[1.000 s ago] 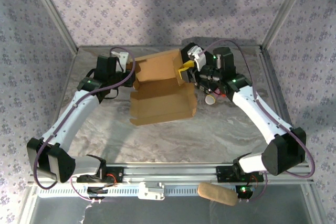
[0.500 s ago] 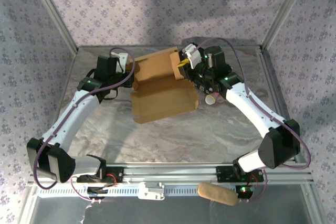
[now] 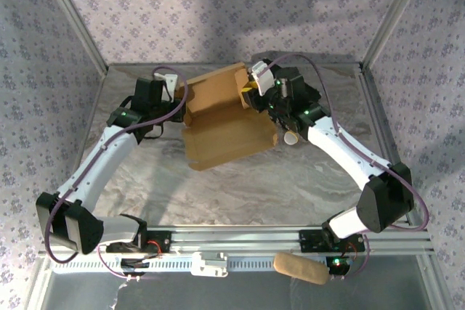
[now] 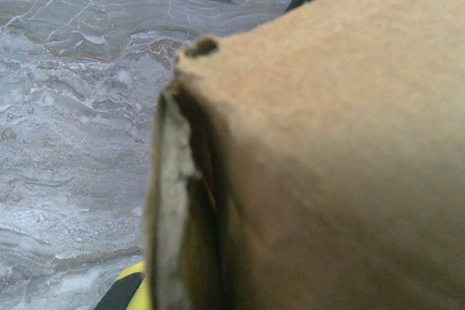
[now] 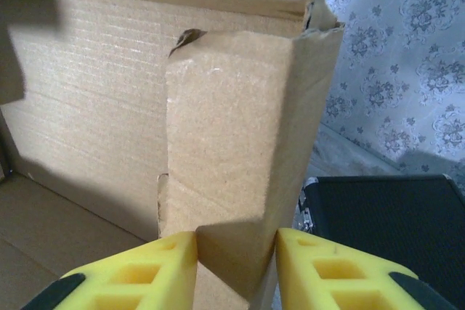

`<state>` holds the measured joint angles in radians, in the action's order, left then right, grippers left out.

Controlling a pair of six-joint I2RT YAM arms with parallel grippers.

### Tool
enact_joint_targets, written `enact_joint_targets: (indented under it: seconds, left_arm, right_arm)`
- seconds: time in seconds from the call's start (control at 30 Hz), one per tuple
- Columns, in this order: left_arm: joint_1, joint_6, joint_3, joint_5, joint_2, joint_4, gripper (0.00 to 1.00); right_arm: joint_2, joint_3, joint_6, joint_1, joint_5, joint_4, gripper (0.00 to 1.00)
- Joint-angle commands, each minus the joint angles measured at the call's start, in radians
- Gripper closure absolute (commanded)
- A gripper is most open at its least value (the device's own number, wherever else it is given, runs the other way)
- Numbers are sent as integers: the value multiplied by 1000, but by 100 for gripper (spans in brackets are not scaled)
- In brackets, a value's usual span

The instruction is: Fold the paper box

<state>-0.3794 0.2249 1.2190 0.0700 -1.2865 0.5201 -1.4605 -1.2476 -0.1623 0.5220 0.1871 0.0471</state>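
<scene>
The paper box [image 3: 225, 132] sat toward the far middle of the counter [image 3: 290, 186], half folded, its shallow tray open upward with bare tan floor showing and its back panel raised. The right fingers [image 5: 145, 274] were open at an upright corner flap at its right end, near a black case [image 5: 378, 230]. The left fingers [image 4: 134, 292] were together at the box's left edge.
</scene>
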Motion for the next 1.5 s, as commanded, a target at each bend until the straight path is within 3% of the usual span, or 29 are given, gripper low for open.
enact_joint_targets:
  seconds: [0.0, 0.2, 0.4, 0.87, 1.07, 1.2, 1.33, 1.47]
  left_arm:
    - [-16, -34, 43, 57, 35, -13, 100]
    - [-17, -36, 51, 61, 27, -13, 100]
    - [-20, -36, 53, 58, 26, -11, 100]
    - [-23, -34, 56, 54, 21, -11, 100]
    - [-27, -35, 59, 50, 16, -11, 100]
    - [-31, -30, 61, 45, 13, -12, 100]
    - [-39, -23, 66, 33, 4, -17, 100]
    - [-48, -11, 67, 15, 6, -20, 100]
  right_arm:
    - [-10, -4, 0, -7, 35, -57, 64]
    - [-47, -48, -5, -18, 70, -39, 65]
    - [-86, -85, 8, -31, 81, -36, 56]
    - [-118, -126, 29, -53, 90, -44, 52]
    - [-135, -157, 37, -48, 76, -19, 73]
    - [-139, -154, 46, -16, -3, -16, 85]
    - [-142, -148, 36, 44, -142, -20, 100]
    - [-156, -148, 17, 102, -324, -16, 100]
